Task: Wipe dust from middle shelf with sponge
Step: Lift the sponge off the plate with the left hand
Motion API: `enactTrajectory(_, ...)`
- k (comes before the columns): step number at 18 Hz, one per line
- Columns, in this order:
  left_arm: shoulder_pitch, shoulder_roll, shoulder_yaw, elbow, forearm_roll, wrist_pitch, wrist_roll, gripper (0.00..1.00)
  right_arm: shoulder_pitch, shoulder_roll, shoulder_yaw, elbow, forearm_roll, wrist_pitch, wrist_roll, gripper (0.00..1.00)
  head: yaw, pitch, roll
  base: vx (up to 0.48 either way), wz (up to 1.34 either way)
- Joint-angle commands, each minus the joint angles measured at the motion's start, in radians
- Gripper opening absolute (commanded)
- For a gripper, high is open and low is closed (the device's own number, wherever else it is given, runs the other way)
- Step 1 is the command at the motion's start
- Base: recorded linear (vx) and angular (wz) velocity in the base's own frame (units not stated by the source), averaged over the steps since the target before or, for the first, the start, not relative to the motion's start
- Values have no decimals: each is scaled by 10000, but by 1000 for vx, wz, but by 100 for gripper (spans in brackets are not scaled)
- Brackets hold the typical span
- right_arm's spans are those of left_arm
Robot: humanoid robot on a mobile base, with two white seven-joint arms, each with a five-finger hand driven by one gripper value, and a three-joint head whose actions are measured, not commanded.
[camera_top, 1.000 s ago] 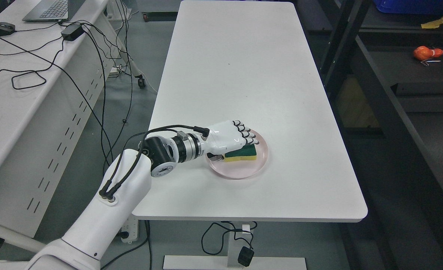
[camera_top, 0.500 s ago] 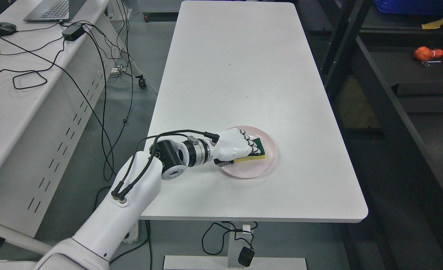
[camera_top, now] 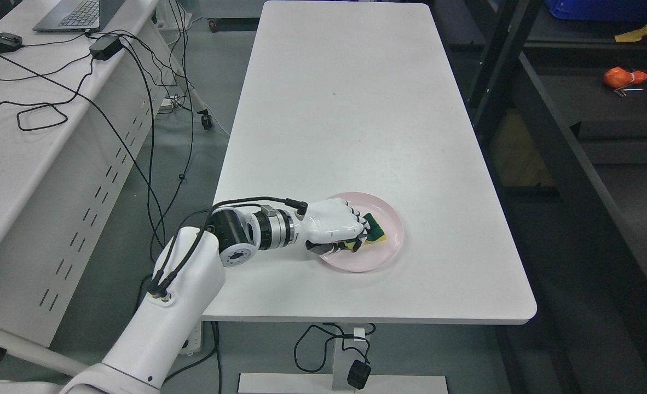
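1. Grey floor, workshop setting; a second white desk [camera_top: 22, 158] runs along the far left with a laptop [camera_top: 74, 13], a mouse [camera_top: 3, 42], a black power brick [camera_top: 106, 46] and loose black cables [camera_top: 137, 109] trailing over its edge.
2. Centre: a long white worktop [camera_top: 351, 109], mostly bare, one support leg and a dangling cable visible beneath the near edge.
3. Left arm [camera_top: 159, 323] enters from the lower left, white shell, black cables looped along the wrist joint, reaching across the worktop's near-left edge.
4. Left hand [camera_top: 337, 227] sits over the left part of a pink plate [camera_top: 390, 249], knuckles up, fingers [camera_top: 359, 235] curled down and clenched around the sponge [camera_top: 376, 231].
5. Sponge: green scouring face with a yellow layer below, only its right end showing past the fingertips; it lies within the plate's rim. Whether it is raised clear of the plate or touching it, hard to tell from this angle.
6. Plate sits near the worktop's front, slightly right of its middle.
7. Right: dark metal shelving [camera_top: 575, 164], an orange object [camera_top: 622, 76] on one shelf surface, a blue bin [camera_top: 602, 8] at the top edge.
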Motion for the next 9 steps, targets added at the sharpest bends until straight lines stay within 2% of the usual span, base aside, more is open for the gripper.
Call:
enactTrajectory(1,231,-14,3269,31,750,-123,-82,0,0,-175,0,-175,0,7,4,100,0,0,0,0,0)
enactTrajectory(4,169,444,3885,-442,1531,-123,-97,0,0,-175,0,-175,0,7,4,100,0,0,0,0,0)
enactTrajectory(7,185,1165,3917,-1652,2300,-123,-143,0,0,-175,0,-175,0,7,4,100,0,0,0,0,0)
enactTrajectory(9,154,1381,4024,-2221,2530,-123,-143,0,0,-175,0,-175,0,7,4,100,0,0,0,0,0)
